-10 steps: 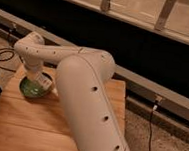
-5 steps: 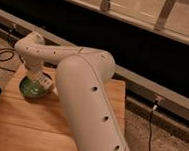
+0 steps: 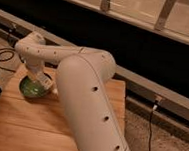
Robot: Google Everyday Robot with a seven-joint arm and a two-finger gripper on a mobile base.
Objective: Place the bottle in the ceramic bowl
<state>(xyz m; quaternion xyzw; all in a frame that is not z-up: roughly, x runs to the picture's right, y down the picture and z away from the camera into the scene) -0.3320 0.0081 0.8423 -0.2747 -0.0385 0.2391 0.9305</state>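
From my seat the gripper (image 3: pixel 39 79) is down over the bowl (image 3: pixel 32 88), right above its green inside, at the far left part of the wooden table (image 3: pixel 43 125). The arm (image 3: pixel 82 84) bends back from there, its big white link filling the middle of the view and covering much of the tabletop. I cannot tell how the gripper stands or whether it has hold of anything; the wrist blocks that. The bottle I cannot make out; nothing white shows in the visible part of the bowl, whose right half sits under the wrist. Bowl rests flat on the wood, near the left-back corner. Left of the gripper a black cable (image 3: pixel 2 56) loops on the floor. Behind, a metal rail (image 3: pixel 152 90) runs along the dark wall.
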